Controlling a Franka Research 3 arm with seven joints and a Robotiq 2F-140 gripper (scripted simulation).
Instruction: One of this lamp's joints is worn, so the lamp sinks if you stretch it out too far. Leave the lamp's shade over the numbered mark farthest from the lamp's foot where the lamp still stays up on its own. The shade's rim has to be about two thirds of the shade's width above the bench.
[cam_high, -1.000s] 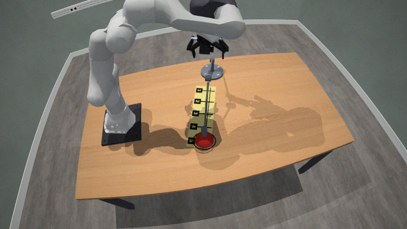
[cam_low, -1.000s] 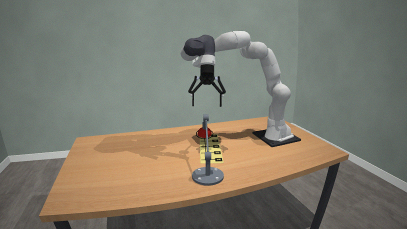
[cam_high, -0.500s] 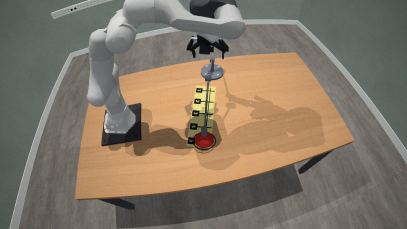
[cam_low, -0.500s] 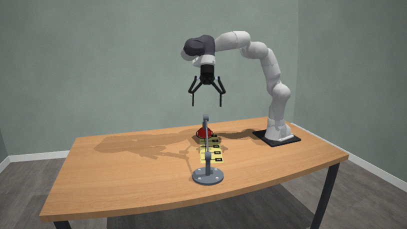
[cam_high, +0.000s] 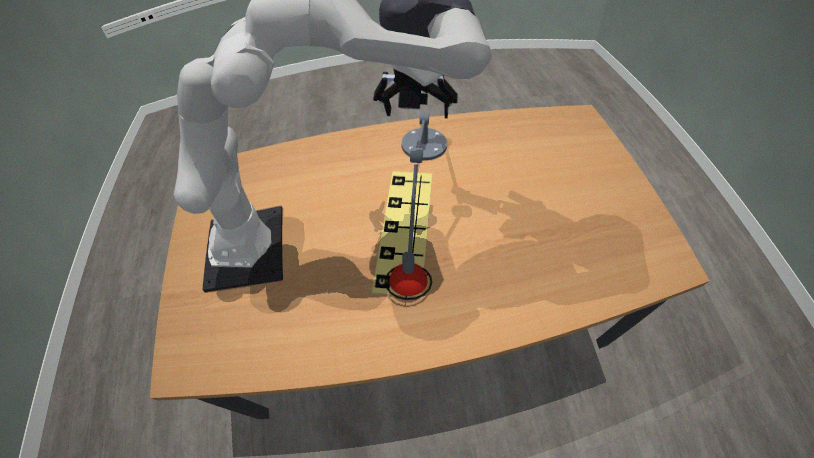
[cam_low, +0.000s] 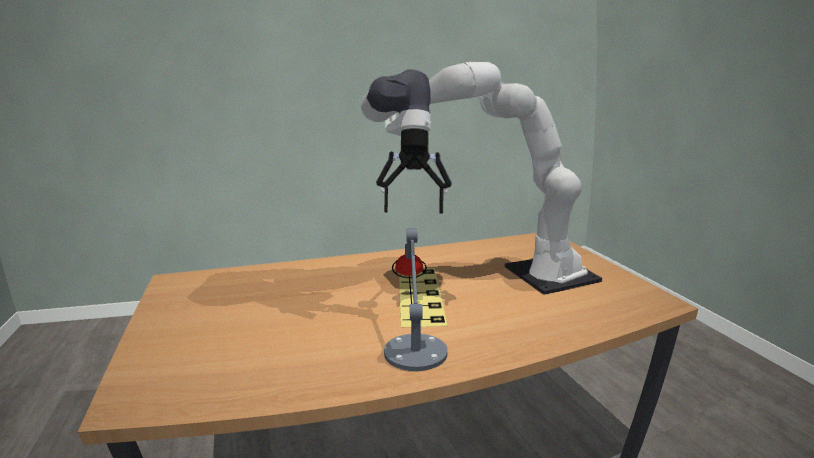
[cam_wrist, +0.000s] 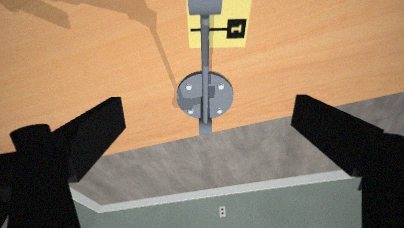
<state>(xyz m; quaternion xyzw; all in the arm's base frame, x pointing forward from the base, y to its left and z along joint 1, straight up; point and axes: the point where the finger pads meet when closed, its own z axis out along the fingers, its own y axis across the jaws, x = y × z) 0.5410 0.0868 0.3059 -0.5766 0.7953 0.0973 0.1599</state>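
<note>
Since nothing is between the fingers, set the approach before touching the lamp.

Top, shade (cam_high: 408, 280) (cam_low: 409, 265): near mark 5, the far end of the yellow strip (cam_high: 407, 191) (cam_low: 424, 313) (cam_wrist: 228, 12); exact overlap can't be told.

Exterior, claw (cam_high: 417, 115) (cam_low: 413, 211) (cam_wrist: 209, 111): wide open, well above the foot (cam_high: 435, 140) (cam_low: 398, 352) (cam_wrist: 225, 100). Shade sits beyond it, rim off the bench (cam_high: 540, 148) (cam_low: 256, 341) (cam_wrist: 125, 65); height ratio unclear.

Wrist, lamp arm (cam_high: 413, 210) (cam_low: 413, 273) (cam_wrist: 205, 55): runs between the fingers in view, not gripped.

Next, my call: watch hands-off for sag. If it sinks, grip squarely, ease inward one mark, correct rim height, release gently, recheck.

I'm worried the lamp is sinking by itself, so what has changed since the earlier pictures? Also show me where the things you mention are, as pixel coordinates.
Nothing visibly changed. The red lampshade (cam_high: 407, 283) (cam_low: 406, 265) stayed by the strip's (cam_high: 409, 216) (cam_low: 424, 314) (cam_wrist: 220, 40) 5 end, and the gripper (cam_high: 417, 112) (cam_low: 413, 211) (cam_wrist: 209, 111) stayed open, with nothing taken hold of or let go.
</note>
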